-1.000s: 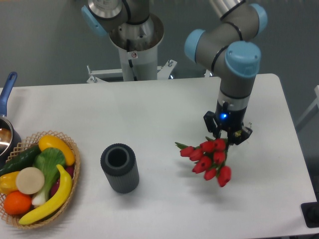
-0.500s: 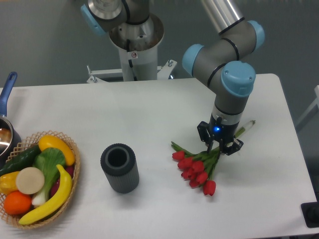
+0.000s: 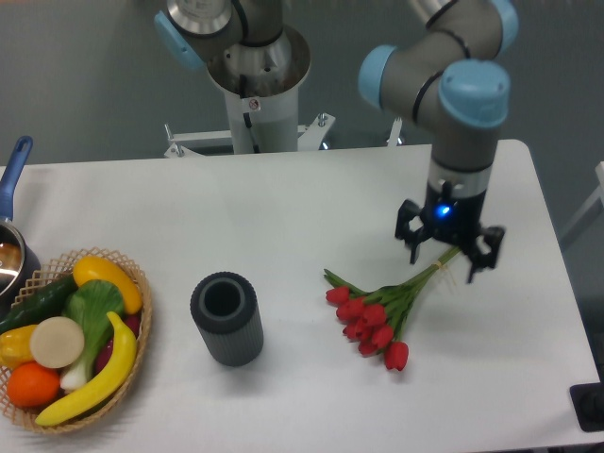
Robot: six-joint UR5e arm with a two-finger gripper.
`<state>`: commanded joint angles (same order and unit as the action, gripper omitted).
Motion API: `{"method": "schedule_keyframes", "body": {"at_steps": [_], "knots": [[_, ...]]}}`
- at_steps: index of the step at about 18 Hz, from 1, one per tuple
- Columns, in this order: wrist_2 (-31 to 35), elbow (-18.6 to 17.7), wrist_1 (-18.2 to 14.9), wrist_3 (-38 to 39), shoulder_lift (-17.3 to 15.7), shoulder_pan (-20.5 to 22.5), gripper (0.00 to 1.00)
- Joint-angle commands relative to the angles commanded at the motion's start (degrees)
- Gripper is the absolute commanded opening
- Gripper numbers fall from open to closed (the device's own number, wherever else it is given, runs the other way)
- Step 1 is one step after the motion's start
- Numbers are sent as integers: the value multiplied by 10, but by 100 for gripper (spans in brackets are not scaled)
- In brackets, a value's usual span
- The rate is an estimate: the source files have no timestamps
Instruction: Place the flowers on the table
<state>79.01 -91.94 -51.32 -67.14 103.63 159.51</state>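
Note:
The flowers point(image 3: 375, 316), a bunch of red tulips with green leaves and pale stems, lie flat on the white table point(image 3: 283, 217) right of centre, blooms toward the front, stems pointing back right. My gripper point(image 3: 450, 253) hangs above the stem end with its fingers point(image 3: 409, 238) spread apart. It holds nothing and stands clear of the stems.
A dark grey ribbed cylinder vase point(image 3: 226, 318) stands upright left of the flowers. A wicker basket point(image 3: 132, 283) with fruit and vegetables sits at the front left. A pot with a blue handle point(image 3: 14, 170) is at the left edge. The arm's base point(image 3: 255, 66) stands behind the table.
The gripper lowered the flowers onto the table, then opened, let go and moved up and to the right. The flowers now lie still.

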Motion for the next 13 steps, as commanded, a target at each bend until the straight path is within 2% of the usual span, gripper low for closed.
{"method": "schedule_keyframes", "body": {"at_steps": [3, 6, 9, 11, 13], "knots": [[0, 4, -11, -24, -18, 26, 100], [0, -2, -52, -127, -38, 51, 100], [0, -7, -90, -185, -57, 73, 100], [-3, -21, -112, -222, -79, 101, 100], [-3, -40, -119, -286, -101, 122, 100]]}}
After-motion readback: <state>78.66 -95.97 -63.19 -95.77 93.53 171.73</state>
